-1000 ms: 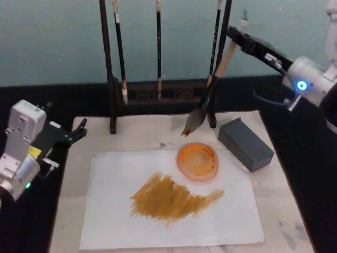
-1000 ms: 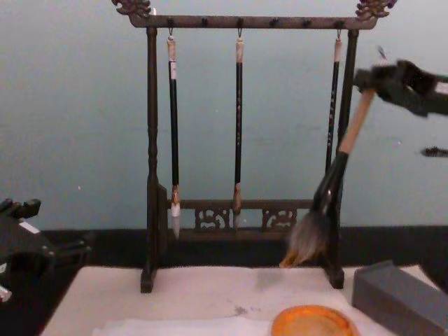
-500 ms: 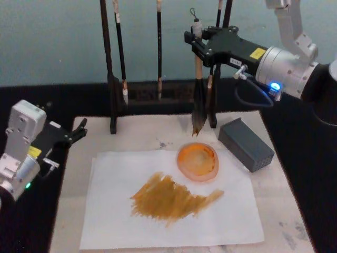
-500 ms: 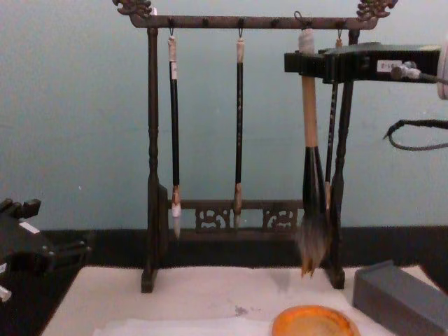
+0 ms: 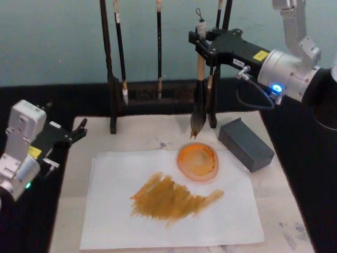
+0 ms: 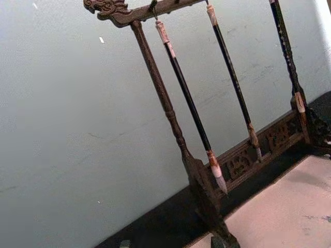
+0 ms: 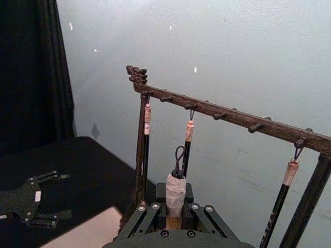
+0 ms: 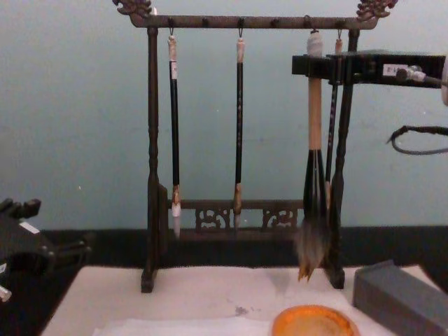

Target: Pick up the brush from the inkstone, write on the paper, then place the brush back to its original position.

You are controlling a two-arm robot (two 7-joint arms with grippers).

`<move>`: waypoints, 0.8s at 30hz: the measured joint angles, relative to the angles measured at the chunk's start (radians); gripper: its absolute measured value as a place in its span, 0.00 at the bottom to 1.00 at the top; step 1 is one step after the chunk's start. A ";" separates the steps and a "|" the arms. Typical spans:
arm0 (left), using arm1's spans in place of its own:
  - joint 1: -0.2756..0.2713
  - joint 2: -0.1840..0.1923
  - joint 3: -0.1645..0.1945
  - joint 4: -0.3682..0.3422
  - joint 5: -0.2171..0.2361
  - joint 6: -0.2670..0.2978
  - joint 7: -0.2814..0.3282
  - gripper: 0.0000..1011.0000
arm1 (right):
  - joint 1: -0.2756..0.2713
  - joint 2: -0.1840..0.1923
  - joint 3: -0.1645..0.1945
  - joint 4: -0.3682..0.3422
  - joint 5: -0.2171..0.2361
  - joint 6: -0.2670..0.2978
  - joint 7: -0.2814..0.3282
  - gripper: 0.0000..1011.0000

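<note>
My right end effector (image 5: 201, 46) is clamped on the upper handle of the brush (image 5: 200, 84), holding it upright before the brush rack (image 5: 110, 79). The bristles hang just behind the orange inkstone (image 5: 197, 161), which sits on the stained paper (image 5: 116, 211). My left end effector (image 5: 78, 130) rests at the left of the tabletop (image 5: 52, 100).

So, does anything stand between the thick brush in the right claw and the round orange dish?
Nothing visible does. The thick pale-handled brush hangs upright in the right claw, tip above the cream mat behind the round orange dish. The left claw rests aside.
</note>
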 joint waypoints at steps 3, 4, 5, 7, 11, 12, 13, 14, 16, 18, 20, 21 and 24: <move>0.000 0.000 0.000 0.000 0.000 0.000 0.000 1.00 | 0.001 0.000 -0.002 0.000 0.000 -0.001 0.000 0.17; 0.000 0.000 0.000 0.000 0.000 0.000 0.000 1.00 | 0.001 0.000 -0.002 0.000 0.000 -0.001 0.000 0.17; 0.000 0.000 0.000 0.000 0.000 0.000 0.000 1.00 | 0.001 0.000 -0.002 0.001 0.000 -0.001 0.000 0.17; 0.000 0.000 0.000 0.000 0.000 0.000 0.000 1.00 | 0.002 0.000 -0.002 0.001 0.000 -0.001 0.000 0.17; 0.000 0.000 0.000 0.000 0.000 0.000 0.000 1.00 | 0.003 0.001 -0.003 0.001 -0.001 -0.002 0.001 0.17; 0.000 0.000 0.000 0.000 0.000 0.000 0.000 1.00 | 0.003 0.001 -0.004 0.001 -0.001 -0.002 0.001 0.17; 0.000 0.000 0.000 0.000 0.000 0.000 0.000 1.00 | 0.003 0.001 -0.004 0.001 -0.002 -0.003 0.001 0.17; 0.000 0.000 0.000 0.000 0.000 0.000 0.000 1.00 | 0.003 0.001 -0.004 0.001 -0.002 -0.003 0.001 0.17; 0.000 0.000 0.000 0.000 0.000 0.000 0.000 1.00 | 0.003 0.001 -0.004 0.001 -0.002 -0.003 0.001 0.17; 0.000 0.000 0.000 0.000 0.000 0.000 0.000 1.00 | 0.003 0.001 -0.004 0.001 -0.002 -0.003 0.001 0.17; 0.000 0.000 0.000 0.000 0.000 0.000 0.000 1.00 | 0.003 0.001 -0.005 0.001 -0.002 -0.003 0.001 0.17; 0.000 0.000 0.000 0.000 0.000 0.000 0.000 1.00 | 0.003 0.001 -0.005 0.001 -0.002 -0.003 0.001 0.17; 0.000 0.000 0.000 0.000 0.000 0.000 0.000 1.00 | 0.004 0.002 -0.005 0.001 -0.003 -0.003 0.001 0.17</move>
